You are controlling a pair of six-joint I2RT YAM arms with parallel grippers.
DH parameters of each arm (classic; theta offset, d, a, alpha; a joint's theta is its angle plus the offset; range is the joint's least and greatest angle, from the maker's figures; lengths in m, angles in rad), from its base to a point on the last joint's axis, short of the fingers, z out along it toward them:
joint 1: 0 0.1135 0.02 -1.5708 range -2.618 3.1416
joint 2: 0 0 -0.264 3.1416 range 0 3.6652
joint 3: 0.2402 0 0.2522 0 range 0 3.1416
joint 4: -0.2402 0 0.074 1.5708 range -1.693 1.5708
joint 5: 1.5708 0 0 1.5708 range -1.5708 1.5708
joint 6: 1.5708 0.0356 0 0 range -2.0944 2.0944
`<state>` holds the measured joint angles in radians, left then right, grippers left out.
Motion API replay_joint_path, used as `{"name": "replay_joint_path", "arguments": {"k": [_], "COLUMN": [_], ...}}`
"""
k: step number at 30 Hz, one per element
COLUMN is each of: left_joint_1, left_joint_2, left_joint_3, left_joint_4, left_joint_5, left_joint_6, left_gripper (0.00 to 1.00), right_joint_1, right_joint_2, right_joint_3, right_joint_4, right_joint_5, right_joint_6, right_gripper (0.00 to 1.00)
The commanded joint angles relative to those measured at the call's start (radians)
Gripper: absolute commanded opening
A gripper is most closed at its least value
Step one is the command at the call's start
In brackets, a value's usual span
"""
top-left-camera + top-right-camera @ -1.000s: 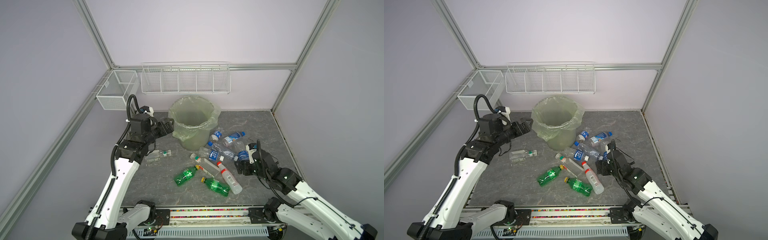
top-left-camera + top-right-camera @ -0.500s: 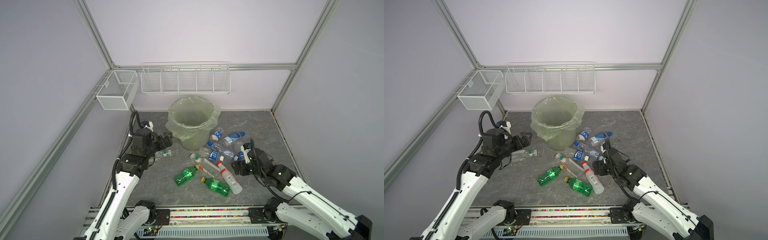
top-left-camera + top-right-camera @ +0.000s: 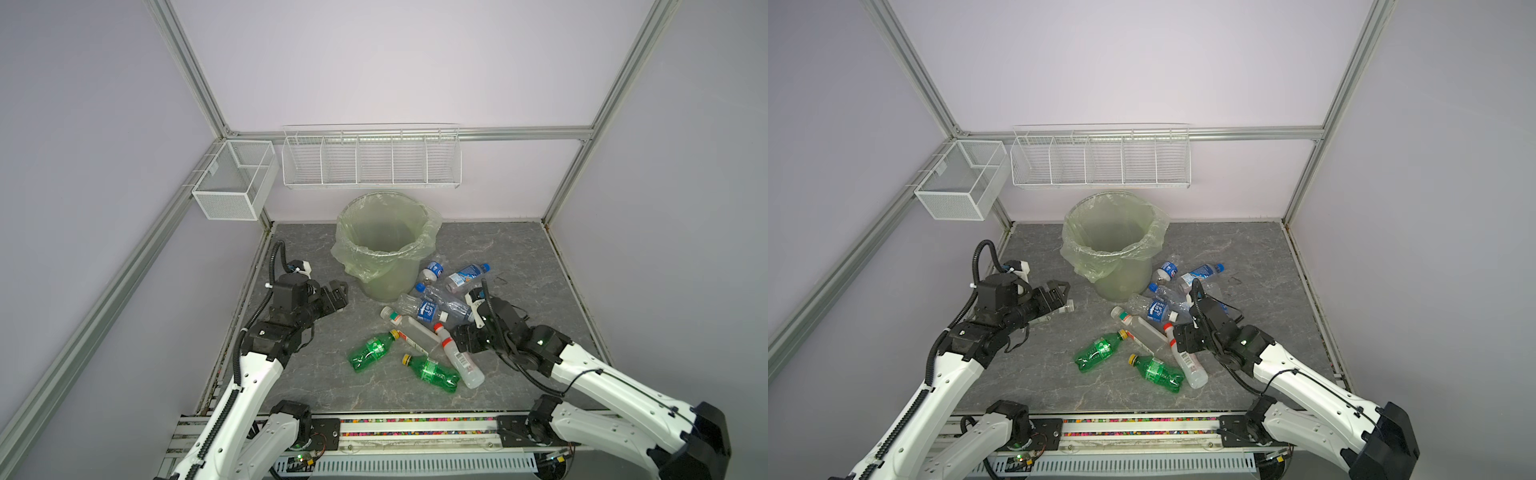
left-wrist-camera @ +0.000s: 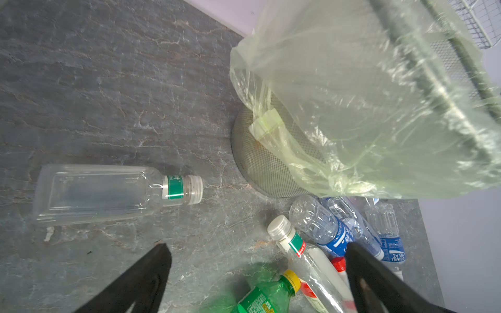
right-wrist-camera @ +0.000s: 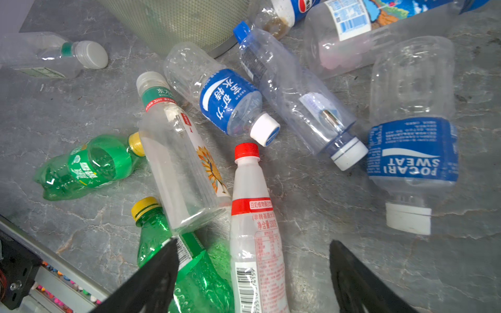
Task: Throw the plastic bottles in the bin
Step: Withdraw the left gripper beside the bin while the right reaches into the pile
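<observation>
Nearest, a green bottle lay on its side just beside the red-capped bottle. Over that red-capped bottle hung the right gripper, jaws spread and holding nothing, one on each side of the body. The bottle's length ran straight out from between them, its cap pointing away toward the bin. Closing would likely have squeezed it across its width, though one finger stood over the green bottle's label and might have caught it. Farther on, the blue-labelled bottles lay heaped by the foot of the bin, closer to the right arm. Left of the bin, the left gripper, also spread and empty, hung near a lone clear bottle. That bottle lay crosswise ahead of its jaws, not between them.
</observation>
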<state>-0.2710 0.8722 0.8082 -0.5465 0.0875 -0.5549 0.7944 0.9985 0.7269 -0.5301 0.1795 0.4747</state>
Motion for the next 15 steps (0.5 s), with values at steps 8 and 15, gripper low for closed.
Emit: {"name": "replay_joint_path", "arguments": {"k": [8, 15], "left_joint_1": [0.000, 0.000], "left_joint_2": [-0.052, -0.107], "left_joint_3": [-0.102, -0.155], "left_joint_4": [0.017, 0.007], "left_joint_5": [0.031, 0.017], "left_joint_6": [-0.050, -0.071], "left_gripper": [1.00, 1.00], "right_joint_1": [0.123, 0.178], "right_joint_2": [0.204, 0.321], "right_joint_3": [0.092, 0.143], "right_joint_4": [0.089, 0.147], "right_joint_5": [0.057, 0.028], "right_joint_6": [-0.006, -0.027], "right_gripper": [0.88, 0.88]}}
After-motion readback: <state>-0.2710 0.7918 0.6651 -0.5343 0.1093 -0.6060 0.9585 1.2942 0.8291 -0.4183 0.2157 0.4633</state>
